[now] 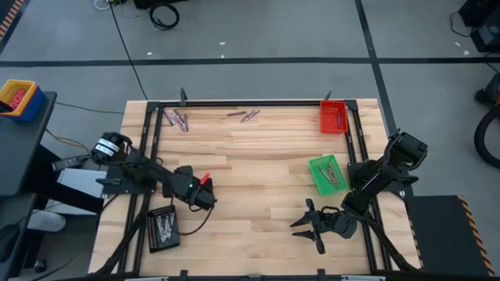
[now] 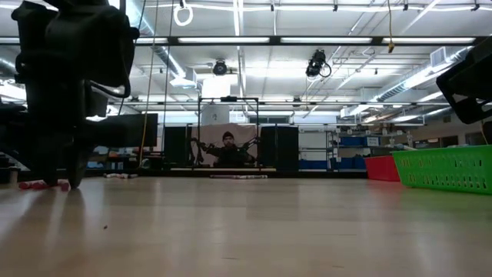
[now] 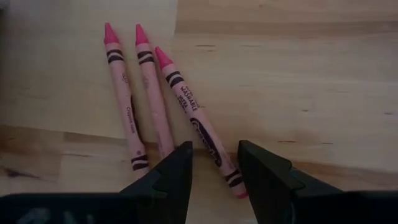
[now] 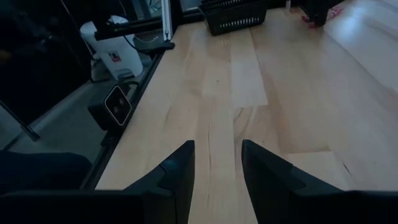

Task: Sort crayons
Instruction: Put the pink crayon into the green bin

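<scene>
Left gripper is spread, fingers either side of the butt end of one pink crayon, not pinching it. Two more crayons lie just beside it on the table, paper-wrapped, black-banded, pink-tipped. Right gripper is spread over bare wood, holding nothing.

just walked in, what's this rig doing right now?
It's sorting crayons on a wooden table. The left gripper hangs open over three pink crayons, its fingers straddling the end of one, nothing gripped yet. The right gripper waits open over bare wood at the near edge, holding nothing. The green tray and black tray already hold some crayons; whether the red tray holds any can't be seen. More loose crayons lie along the far edge.
</scene>
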Robot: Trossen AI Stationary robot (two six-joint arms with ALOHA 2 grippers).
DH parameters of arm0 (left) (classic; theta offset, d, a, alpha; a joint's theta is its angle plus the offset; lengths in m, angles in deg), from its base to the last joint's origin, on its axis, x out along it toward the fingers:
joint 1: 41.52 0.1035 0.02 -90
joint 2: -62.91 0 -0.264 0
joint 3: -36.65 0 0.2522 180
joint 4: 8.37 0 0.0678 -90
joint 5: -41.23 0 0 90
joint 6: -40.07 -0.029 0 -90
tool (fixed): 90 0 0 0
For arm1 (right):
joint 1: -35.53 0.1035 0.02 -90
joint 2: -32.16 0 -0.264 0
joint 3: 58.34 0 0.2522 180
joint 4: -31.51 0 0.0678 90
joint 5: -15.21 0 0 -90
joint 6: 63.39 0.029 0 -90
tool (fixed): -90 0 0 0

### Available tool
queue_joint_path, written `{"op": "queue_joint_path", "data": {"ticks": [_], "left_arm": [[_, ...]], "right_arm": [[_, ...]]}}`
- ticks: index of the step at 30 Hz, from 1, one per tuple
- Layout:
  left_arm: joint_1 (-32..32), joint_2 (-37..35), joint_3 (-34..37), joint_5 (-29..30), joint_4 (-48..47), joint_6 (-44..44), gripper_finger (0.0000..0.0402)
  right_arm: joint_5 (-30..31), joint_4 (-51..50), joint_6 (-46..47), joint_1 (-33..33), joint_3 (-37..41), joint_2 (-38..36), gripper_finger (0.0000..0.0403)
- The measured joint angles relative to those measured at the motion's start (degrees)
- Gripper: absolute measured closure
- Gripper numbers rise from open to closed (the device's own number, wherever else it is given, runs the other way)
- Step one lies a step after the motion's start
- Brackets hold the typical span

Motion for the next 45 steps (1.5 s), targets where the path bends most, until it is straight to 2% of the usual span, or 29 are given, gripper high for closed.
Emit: {"op": "queue_joint_path", "data": {"ticks": [10,15,19,25,28,32,34,36,38,40,42,45], "left_arm": [[0.23,1.16,0.01,1.22,0.00,-0.09,0.0258],[1.27,1.21,0.06,1.96,1.56,-3.08,0.0266],[1.05,1.23,0.12,2.57,2.49,-3.80,0.0293],[0.88,1.27,0.10,3.55,3.21,-4.05,0.0357],[-0.21,1.36,0.23,6.48,4.07,-4.12,0.0377],[-2.44,1.57,0.04,11.65,6.99,-3.93,0.0374],[-4.14,1.82,-1.49,14.36,12.39,-3.86,0.0365],[-6.09,1.51,-2.63,19.58,17.64,-5.53,0.0362],[-7.87,1.76,-2.97,25.45,24.53,-11.17,0.0363],[-8.74,1.69,-3.51,30.45,36.37,-21.49,0.0366],[-9.11,1.84,-3.61,33.47,47.86,-34.06,0.0368],[-9.38,2.35,-3.41,34.65,64.82,-56.74,0.0367]], "right_arm": [[0.00,0.00,-0.02,0.00,0.00,0.00,0.0266],[0.00,-0.01,-0.02,0.00,0.00,0.00,0.0266],[0.00,-0.02,-0.02,0.00,0.00,0.00,0.0266],[0.00,0.00,-0.02,0.00,0.00,-0.02,0.0266],[0.00,0.00,-0.02,0.00,0.00,-0.02,0.0266],[0.00,-0.04,-0.02,0.00,0.00,-0.02,0.0266],[0.00,-0.07,-0.04,0.01,0.00,-0.02,0.0266],[0.00,-0.09,-0.46,0.00,0.00,-0.02,0.0266],[0.01,-0.07,-1.00,0.00,0.00,-0.02,0.0266],[0.02,-0.03,-1.11,-0.20,0.00,-0.04,0.0266],[0.51,1.02,-0.56,-0.55,0.00,-0.04,0.0266],[1.92,5.31,-0.41,-1.87,-0.02,-0.05,0.0265]]}}
